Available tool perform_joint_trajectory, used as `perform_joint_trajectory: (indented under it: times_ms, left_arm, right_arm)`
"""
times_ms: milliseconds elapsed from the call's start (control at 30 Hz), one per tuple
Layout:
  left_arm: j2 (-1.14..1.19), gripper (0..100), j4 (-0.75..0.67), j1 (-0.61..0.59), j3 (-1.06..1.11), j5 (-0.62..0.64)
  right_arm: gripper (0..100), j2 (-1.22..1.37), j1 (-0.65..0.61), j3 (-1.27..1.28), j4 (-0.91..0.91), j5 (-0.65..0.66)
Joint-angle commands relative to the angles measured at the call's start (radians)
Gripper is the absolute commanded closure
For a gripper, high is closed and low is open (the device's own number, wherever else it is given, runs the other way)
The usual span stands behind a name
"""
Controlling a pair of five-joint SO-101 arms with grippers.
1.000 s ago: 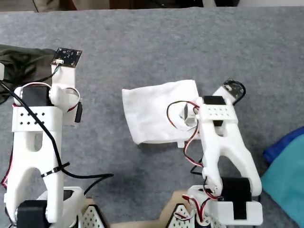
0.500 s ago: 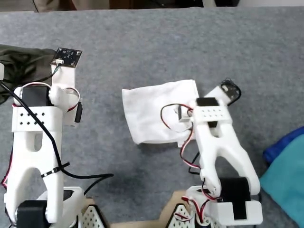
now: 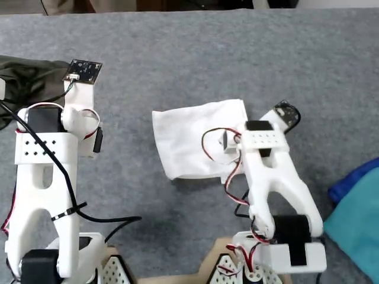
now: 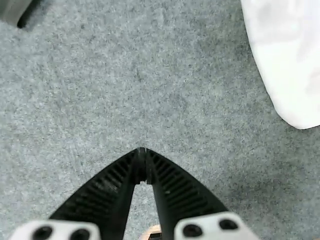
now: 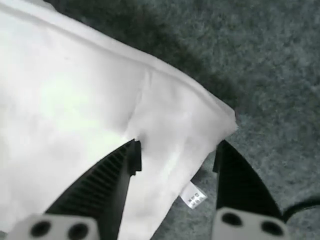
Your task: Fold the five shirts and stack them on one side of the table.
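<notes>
A folded white shirt lies in the middle of the grey table. The right arm hangs over the shirt's right edge. My right gripper is open, its fingers straddling a corner of the white shirt, close above the cloth; a small label pokes out at the hem. The left arm stands at the table's left. My left gripper is shut on nothing above bare felt, and the white shirt lies well off to its side.
A dark olive shirt sits bunched at the far left edge beside the left arm. Blue and teal cloth lies at the right edge. The grey table stretches bare across the back.
The right arm has shifted slightly to the left, farther over the white shirt's edge. The left arm and the shirt have not moved.
</notes>
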Motion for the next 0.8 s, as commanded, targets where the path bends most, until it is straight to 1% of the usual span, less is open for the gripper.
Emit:
perform_joint_trajectory:
  times_ms: [0,133,267,633,700,767]
  left_arm:
    - [-0.021,98,-0.006,0.002,-0.041,-0.028]
    - [-0.021,98,-0.005,0.002,-0.041,-0.032]
    - [-0.021,98,-0.006,0.006,-0.041,-0.032]
    - [-0.021,98,0.012,0.012,-0.04,-0.032]
    - [-0.021,98,0.017,0.012,-0.04,-0.032]
    - [-0.021,98,0.021,0.011,-0.04,-0.032]
  right_arm:
    - [75.0,0.061,-0.005,-0.047,-0.031,-0.021]
    - [75.0,0.099,0.036,-0.053,-0.025,-0.014]
    - [75.0,0.107,0.036,-0.056,-0.032,-0.021]
    - [75.7,0.108,0.036,0.047,-0.247,-0.011]
    - [80.0,0.107,0.036,0.05,-0.252,-0.009]
    - [88.9,0.107,0.036,0.05,-0.252,-0.009]
